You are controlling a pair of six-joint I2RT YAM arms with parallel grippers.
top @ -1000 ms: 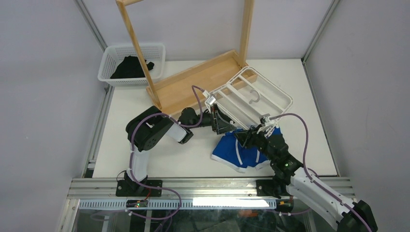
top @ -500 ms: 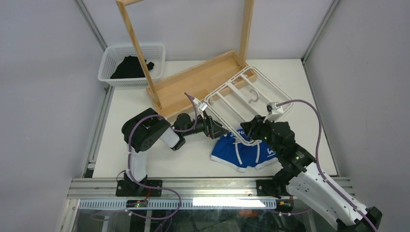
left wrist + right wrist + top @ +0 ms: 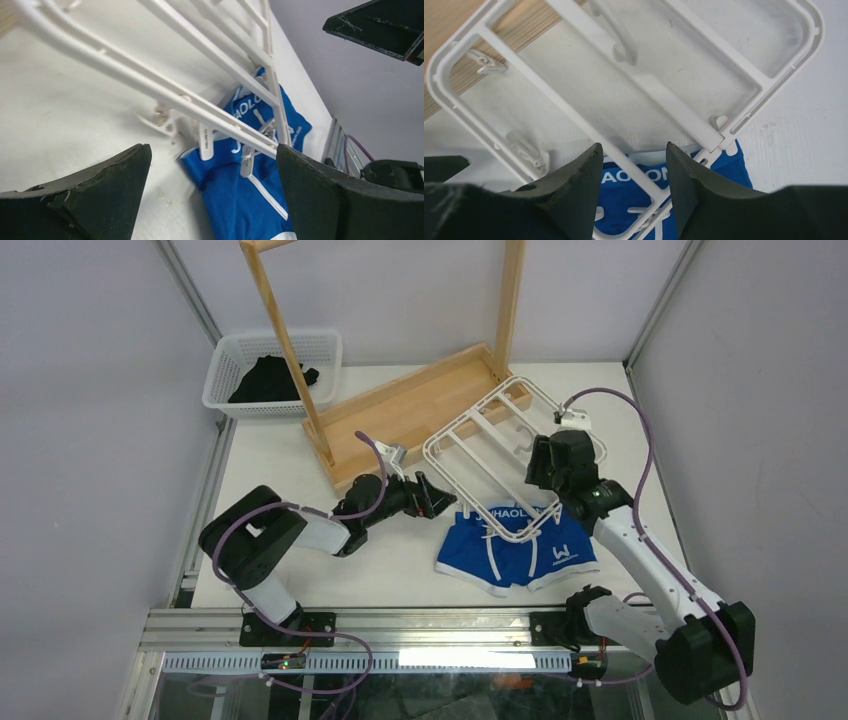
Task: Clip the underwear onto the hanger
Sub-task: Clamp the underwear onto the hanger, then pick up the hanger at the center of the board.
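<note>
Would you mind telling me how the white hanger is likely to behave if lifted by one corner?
The hanger would probably stay stiff: its thin plastic bars run straight. It looks light, being mostly open gaps. Two clips appear to bite the underwear, so the cloth would likely come up too and hang limp.

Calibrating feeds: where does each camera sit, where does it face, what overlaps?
Top external: above, behind the bases, facing down at the white table; shows both arms, left pincer, right pincer.
Left wrist: low, looking along the table at white plastic frame hanger and bright blue briefs; own fingers at bottom.
Right wrist: above the hanger, looking down; own fingers at bottom.
Shared: all show hanger over briefs' waistband.
</note>
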